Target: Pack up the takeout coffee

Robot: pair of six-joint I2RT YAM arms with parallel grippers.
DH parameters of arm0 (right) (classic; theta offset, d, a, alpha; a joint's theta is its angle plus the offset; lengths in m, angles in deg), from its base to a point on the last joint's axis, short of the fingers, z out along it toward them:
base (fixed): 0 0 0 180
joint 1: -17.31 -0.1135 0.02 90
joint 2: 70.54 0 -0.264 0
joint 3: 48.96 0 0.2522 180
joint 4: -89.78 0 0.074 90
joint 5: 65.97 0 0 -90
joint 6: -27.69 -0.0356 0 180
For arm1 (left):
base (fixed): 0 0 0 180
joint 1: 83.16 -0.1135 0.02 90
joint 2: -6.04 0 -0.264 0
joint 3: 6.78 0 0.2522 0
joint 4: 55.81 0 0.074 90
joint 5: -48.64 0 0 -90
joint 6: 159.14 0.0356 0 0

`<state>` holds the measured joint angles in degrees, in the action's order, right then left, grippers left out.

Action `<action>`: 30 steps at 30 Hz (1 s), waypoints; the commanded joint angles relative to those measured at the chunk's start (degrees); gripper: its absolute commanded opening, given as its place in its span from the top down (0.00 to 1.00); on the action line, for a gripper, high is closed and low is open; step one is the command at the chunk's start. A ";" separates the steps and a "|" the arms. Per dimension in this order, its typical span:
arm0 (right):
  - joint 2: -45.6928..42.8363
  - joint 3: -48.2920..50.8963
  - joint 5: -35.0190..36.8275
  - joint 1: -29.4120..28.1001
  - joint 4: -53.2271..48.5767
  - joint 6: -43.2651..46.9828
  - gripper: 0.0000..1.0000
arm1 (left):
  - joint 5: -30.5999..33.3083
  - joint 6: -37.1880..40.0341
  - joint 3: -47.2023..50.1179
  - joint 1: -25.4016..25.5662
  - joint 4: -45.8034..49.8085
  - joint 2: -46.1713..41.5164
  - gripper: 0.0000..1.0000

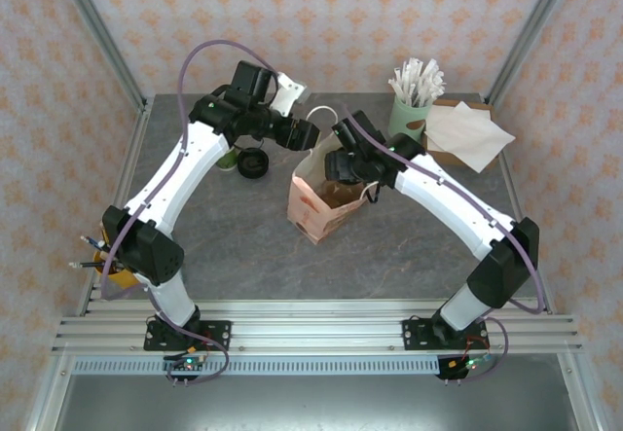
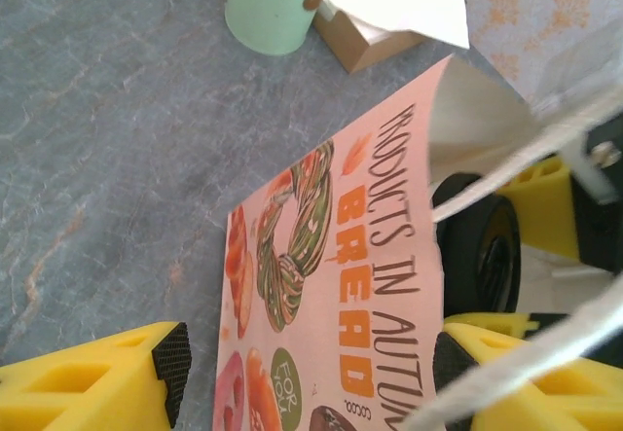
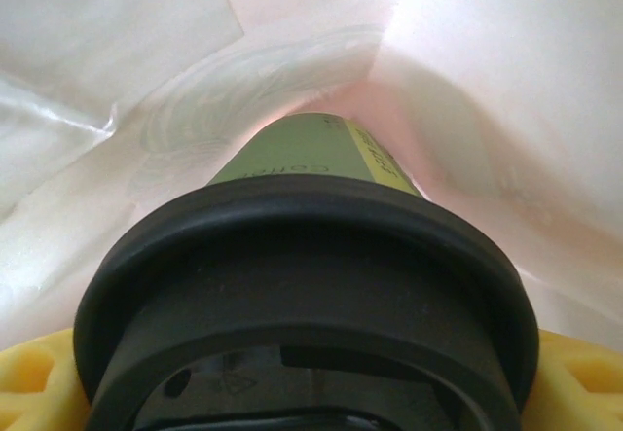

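The takeout coffee point(image 3: 311, 149), a green and cream paper cup under a black lid point(image 3: 302, 256), hangs inside the pink paper bag point(image 1: 316, 207), whose pale inner walls point(image 3: 487, 81) surround it. My right gripper point(image 3: 311, 392) is shut on the cup just below the lid, yellow fingers point(image 3: 29, 392) showing on both sides. From above, the right gripper point(image 1: 343, 170) reaches into the bag's mouth. My left gripper point(image 1: 304, 137) is at the bag's top edge by the white handle. Its jaws point(image 2: 310, 363) stand wide apart, straddling the printed bag wall point(image 2: 380, 256).
A mint-green holder of wrapped straws point(image 1: 409, 115) and a brown box with white napkins point(image 1: 467, 134) stand at the back right. A black round lid point(image 1: 253, 163) lies left of the bag. An orange bin point(image 1: 112, 273) sits by the left arm's base.
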<state>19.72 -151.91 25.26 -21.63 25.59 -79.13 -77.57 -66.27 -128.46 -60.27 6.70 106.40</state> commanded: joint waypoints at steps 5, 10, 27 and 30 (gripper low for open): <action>-1.67 -1.69 0.61 0.53 -3.20 -0.33 0.44 | -0.36 1.36 0.41 2.24 3.30 0.47 0.29; -1.41 -1.49 -0.14 0.53 -3.66 -1.61 0.44 | -3.99 0.40 1.05 2.59 1.07 0.19 0.22; 0.50 -7.43 0.20 0.53 -7.59 -3.84 0.44 | 4.97 6.48 2.80 3.57 -1.33 1.18 0.84; 1.80 -10.83 1.12 0.53 -11.42 -7.22 0.44 | 11.62 10.71 3.65 5.33 -5.34 -0.38 0.97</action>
<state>20.79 -159.08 24.94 -21.26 18.64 -82.67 -72.30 -59.84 -123.70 -56.49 5.68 106.79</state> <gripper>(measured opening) 0.780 0.056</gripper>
